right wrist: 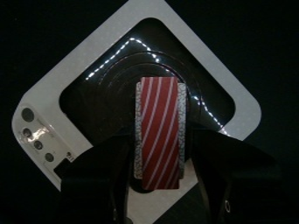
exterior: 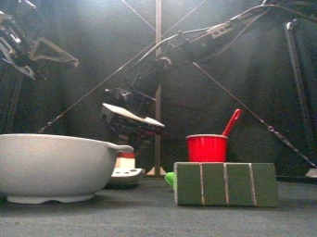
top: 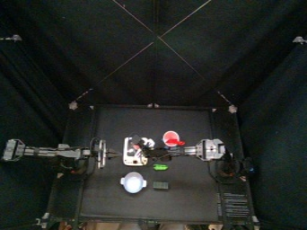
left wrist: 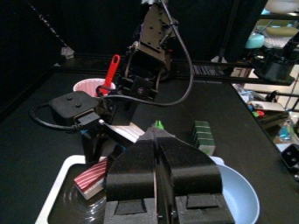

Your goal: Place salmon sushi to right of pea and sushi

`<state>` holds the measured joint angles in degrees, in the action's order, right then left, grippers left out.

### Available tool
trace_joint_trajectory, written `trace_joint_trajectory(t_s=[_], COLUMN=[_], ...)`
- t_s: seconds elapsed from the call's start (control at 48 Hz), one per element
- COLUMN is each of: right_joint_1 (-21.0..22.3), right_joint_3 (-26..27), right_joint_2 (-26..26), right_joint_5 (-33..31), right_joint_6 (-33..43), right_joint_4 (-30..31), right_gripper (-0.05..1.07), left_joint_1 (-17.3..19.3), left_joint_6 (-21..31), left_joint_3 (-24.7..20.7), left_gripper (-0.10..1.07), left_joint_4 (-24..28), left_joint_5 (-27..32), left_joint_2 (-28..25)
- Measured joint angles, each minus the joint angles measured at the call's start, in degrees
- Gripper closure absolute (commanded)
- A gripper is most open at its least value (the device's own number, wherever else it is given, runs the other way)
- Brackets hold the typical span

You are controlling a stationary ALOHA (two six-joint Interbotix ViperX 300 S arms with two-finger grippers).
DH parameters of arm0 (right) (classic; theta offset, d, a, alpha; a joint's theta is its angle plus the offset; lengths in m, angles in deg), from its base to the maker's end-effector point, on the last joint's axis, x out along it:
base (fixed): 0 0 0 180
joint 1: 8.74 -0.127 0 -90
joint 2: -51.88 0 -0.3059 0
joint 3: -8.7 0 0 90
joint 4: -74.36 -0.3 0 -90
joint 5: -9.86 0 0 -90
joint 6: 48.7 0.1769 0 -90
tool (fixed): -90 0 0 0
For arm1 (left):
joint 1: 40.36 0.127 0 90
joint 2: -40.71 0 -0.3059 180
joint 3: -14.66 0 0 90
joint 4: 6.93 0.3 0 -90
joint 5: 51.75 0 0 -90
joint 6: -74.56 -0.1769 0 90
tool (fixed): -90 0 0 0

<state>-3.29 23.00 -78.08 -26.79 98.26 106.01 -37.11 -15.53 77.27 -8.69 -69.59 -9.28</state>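
**Closing squarely on the salmon piece**

The salmon sushi (right wrist: 159, 131) lies on the white plate (right wrist: 70, 114), and the right gripper (right wrist: 160, 163) hangs over it with its jaws spread wide, one on either side of the piece's near end and gripping nothing. To do this step well, we judge that we should keep the jaws centred across the narrow width, go low enough to catch the sides, and close gently so the piece does not tip.

The bare spot at 3 o'clock of the pea (top: 160, 165) and the sushi (top: 161, 186) is the goal. The pea sits at 5 o'clock of the plate, and the sushi at 6 o'clock of the pea.

The left gripper (left wrist: 163, 153) rests at 9 o'clock of the plate, its jaws pressed together.

We count one salmon sushi, one pea, one sushi, one plate, one red cup (top: 171, 139) and one grey-white dish (top: 133, 183).
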Motion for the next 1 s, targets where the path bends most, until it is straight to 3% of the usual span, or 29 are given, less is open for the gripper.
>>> trace_joint_trajectory(t_s=[0.521, 0.833, 1.0], right_joint_1=[-0.88, -3.6, -5.45], right_joint_3=[-1.32, -8.79, -14.24], right_joint_2=[5.1, 11.78, 15.82], right_joint_5=[-0.18, -0.09, 1.32], right_joint_6=[0.0, 1.14, 5.36], right_joint_4=[0.79, -0.09, -0.7], right_gripper=[0.47, 0.47, 0.47], left_joint_1=[0.09, 0.18, 0.18], left_joint_6=[0.0, 0.0, 0.0], left_joint_3=[0.0, 0.0, -0.09], left_gripper=[0.65, 0.65, 0.65], left_joint_4=[0.0, 0.0, 0.0], left_joint_5=[0.0, 0.0, 0.0], left_joint_2=[0.0, 0.0, 0.0])
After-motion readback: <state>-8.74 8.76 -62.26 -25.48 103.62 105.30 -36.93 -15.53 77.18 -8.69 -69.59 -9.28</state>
